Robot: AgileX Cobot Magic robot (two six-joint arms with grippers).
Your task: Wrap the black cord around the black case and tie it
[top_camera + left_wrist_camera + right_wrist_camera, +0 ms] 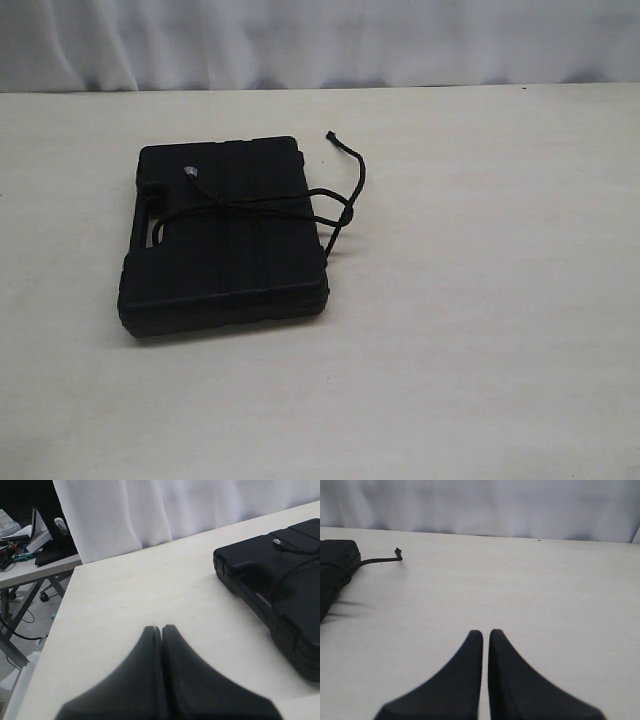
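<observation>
The black case (230, 250) lies flat on the worktop (480, 330). The black cord (358, 175) crosses its lid, knotted at one edge, with an end trailing onto the worktop. The left pincer (162, 630) and right pincer (485, 634) hang clenched and empty, apart from it.

Flat black case (225, 240) on pale table, black cord (300, 205) knotted across its ribbed lid.

No text, label or number is readable anywhere in these views.
</observation>
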